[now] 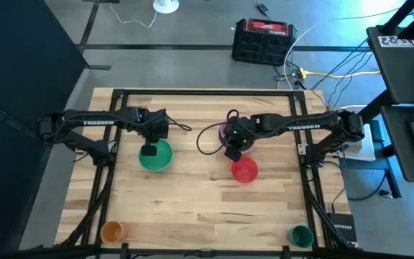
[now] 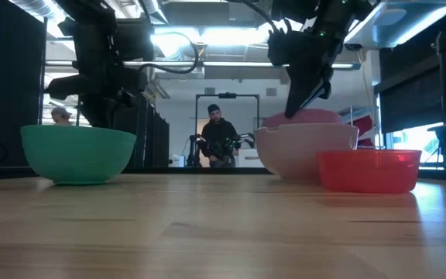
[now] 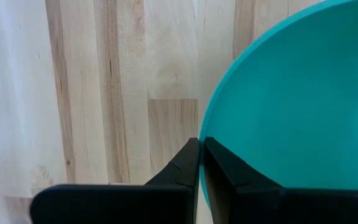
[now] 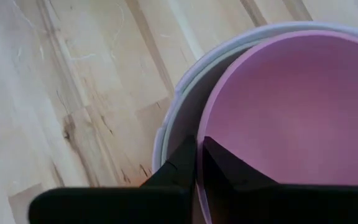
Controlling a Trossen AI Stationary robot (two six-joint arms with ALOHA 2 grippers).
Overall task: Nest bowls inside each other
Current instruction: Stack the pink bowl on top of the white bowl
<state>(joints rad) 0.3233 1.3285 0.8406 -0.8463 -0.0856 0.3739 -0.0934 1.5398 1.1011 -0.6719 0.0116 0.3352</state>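
Observation:
A green bowl (image 1: pixel 157 156) stands on its base on the table's left half, and my left gripper (image 3: pixel 201 144) is shut on its rim. At the middle, a pink bowl (image 4: pixel 291 118) sits inside pale bowls (image 4: pixel 169 124), its rim standing above theirs (image 2: pixel 304 118). My right gripper (image 4: pixel 199 143) is shut on the pink rim. A red bowl (image 1: pixel 244 170) rests on the table just nearer than that stack, untouched. My left gripper pinches the green bowl's rim (image 3: pixel 205 127), one finger inside the bowl and one outside. The fingers come steeply from above. The bowl's base rests on the table (image 2: pixel 76 180). My right gripper pinches the pink bowl's rim (image 4: pixel 201 127), one finger inside and one outside, between the pink wall and the pale bowl. It slants down from above. The pink bowl sits in the pale bowls.
An orange cup (image 1: pixel 111 232) and a green cup (image 1: pixel 301 235) stand at the table's near corners. A dark cable (image 1: pixel 205 137) loops beside the right gripper. A person (image 2: pixel 217 136) shows in the room beyond the table. Bare wood lies between the bowls and the near edge.

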